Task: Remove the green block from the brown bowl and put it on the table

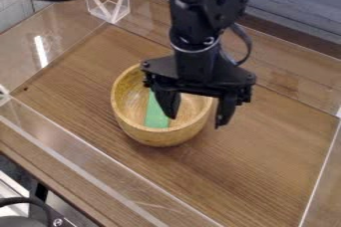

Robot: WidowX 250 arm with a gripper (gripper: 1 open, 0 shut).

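The green block lies inside the brown bowl, near its middle, partly hidden by a finger. The bowl rests on the table. My gripper hangs open over the bowl, its black fingers spread wide. The left finger dips into the bowl right beside the block, while the right finger stands over the bowl's right rim. Nothing is held between them.
Clear acrylic walls edge the tabletop on all sides. A small clear acrylic stand sits beyond the far-left wall. The arm's black body rises above the bowl.
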